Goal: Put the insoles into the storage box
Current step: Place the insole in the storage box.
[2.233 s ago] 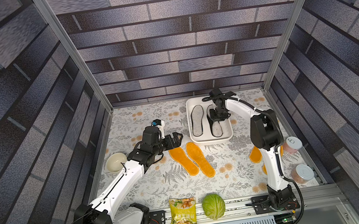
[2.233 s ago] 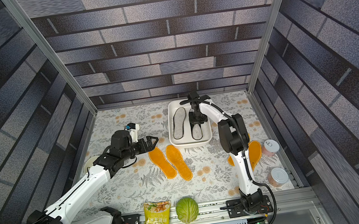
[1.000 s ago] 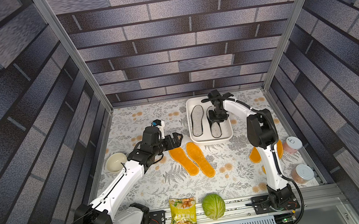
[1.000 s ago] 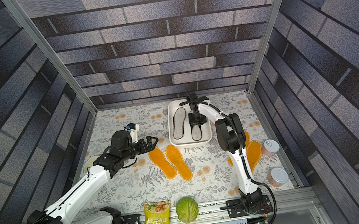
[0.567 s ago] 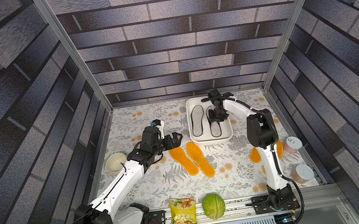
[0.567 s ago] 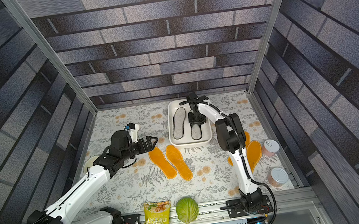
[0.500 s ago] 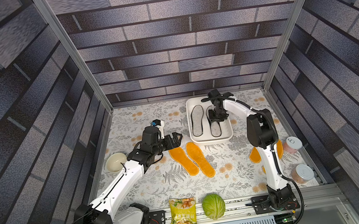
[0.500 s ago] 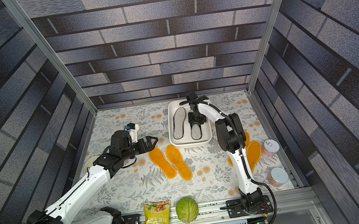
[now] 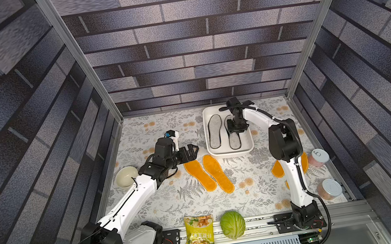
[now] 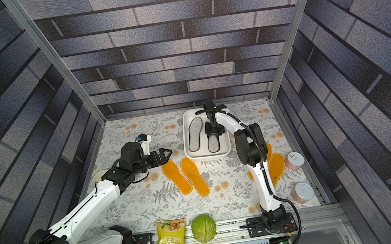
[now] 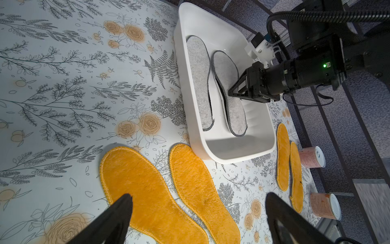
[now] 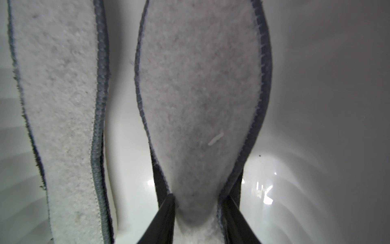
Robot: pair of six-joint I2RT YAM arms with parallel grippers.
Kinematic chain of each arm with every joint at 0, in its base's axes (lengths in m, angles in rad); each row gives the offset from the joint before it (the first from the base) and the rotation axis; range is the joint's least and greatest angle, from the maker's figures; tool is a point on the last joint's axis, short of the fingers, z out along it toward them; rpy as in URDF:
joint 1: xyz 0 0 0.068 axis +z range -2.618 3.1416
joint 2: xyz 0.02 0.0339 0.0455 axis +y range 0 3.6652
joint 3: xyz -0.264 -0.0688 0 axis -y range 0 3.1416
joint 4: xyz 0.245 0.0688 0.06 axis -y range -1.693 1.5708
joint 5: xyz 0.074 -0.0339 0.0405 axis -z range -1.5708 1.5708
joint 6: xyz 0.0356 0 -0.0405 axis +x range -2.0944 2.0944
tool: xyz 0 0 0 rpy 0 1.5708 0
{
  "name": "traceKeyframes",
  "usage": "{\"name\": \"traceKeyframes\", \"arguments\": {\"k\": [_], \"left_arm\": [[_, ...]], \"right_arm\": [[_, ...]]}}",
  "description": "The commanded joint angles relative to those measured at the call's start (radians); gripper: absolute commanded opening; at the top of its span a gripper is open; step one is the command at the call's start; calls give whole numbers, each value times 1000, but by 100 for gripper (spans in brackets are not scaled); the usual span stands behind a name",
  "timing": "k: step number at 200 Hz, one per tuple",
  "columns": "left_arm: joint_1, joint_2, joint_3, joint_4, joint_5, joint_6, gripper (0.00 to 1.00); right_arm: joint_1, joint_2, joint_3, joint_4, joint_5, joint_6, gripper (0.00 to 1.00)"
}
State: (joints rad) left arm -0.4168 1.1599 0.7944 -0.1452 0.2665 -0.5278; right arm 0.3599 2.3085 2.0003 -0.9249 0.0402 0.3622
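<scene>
The right gripper (image 9: 236, 131) reaches down into the white box (image 9: 229, 152) at the back of the table. Its fingers (image 12: 165, 215) squeeze the middle of a grey insole (image 9: 235, 141) so that it bows, probably to settle it flat beside the other grey insole (image 9: 214, 131) on the box's left side. The left gripper (image 9: 194, 151) hangs empty, jaws wide, over the far ends of two orange insoles (image 9: 198, 175) just in front of the box, seemingly ready to take one. Two more orange insoles (image 10: 276, 168) lie at the right, partly behind the right arm. Against the earlier frames, only the right arm has shifted slightly.
</scene>
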Motion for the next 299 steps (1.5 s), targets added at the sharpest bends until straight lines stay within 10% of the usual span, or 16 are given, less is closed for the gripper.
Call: {"name": "traceKeyframes", "arguments": {"k": [1,299], "left_arm": [[7,-13,-14,2,16,5,100],[19,18,-6,7,28,-8,100]], "right_arm": [[5,14,25,-43,15,9,38],[4,-104,81,-103,-30,-66,61]]}}
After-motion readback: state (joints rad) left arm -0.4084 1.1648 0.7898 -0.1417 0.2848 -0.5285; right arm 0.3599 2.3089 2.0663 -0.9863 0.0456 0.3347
